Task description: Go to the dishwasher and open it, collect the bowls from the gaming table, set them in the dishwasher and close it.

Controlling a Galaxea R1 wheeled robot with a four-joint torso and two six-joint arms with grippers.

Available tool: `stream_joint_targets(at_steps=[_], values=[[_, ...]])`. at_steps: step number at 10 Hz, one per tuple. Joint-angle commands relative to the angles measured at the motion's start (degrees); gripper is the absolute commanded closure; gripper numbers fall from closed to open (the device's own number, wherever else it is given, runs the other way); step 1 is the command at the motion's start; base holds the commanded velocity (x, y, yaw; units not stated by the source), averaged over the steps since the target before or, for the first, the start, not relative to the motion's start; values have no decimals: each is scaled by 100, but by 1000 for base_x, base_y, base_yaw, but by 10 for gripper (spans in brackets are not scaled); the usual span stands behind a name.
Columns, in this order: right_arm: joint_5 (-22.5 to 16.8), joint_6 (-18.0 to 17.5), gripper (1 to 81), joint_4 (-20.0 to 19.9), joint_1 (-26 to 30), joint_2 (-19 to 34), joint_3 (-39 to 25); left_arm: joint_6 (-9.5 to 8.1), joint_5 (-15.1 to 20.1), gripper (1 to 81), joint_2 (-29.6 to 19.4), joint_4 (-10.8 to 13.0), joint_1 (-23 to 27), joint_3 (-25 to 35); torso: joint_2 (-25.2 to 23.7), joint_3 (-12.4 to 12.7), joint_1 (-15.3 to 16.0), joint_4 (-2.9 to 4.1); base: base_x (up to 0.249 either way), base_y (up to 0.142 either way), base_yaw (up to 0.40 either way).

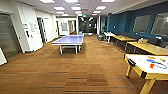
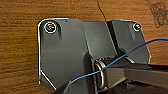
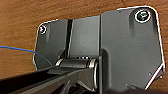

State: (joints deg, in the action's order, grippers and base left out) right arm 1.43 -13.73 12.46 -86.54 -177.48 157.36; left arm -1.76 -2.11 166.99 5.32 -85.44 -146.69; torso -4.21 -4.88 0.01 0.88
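You face an open carpeted hall. The gaming table (image 1: 147, 65) sits at lower right, its tabletop carrying small coloured items, possibly the bowls (image 1: 151, 57). You cannot tell either hand's opening.

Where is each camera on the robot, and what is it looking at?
Head view: high on the robot, looking forward and down a long room with brown carpet, a blue table-tennis table and a yellow-framed white-topped table; none of the robot's body appears.
Left wrist view: on the left arm, looking down at a wood-grain surface; the robot's dark plate and a blue cable show.
Right wrist view: on the right arm, also facing down; its dark plate shows.
Both wrist views share the brown wood-grain surface.
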Motion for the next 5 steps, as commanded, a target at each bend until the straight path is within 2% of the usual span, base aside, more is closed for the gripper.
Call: stream_joint_targets(at_steps=[1,5], values=[[-283,19,10,37,290,-35,-39,0,290,10,-33,49,304,26,0,0,0,0,171,0,0],[-283,19,10,37,273,-27,-39,0,290,10,-25,49,304,26,0,0,0,0,183,0,0]])
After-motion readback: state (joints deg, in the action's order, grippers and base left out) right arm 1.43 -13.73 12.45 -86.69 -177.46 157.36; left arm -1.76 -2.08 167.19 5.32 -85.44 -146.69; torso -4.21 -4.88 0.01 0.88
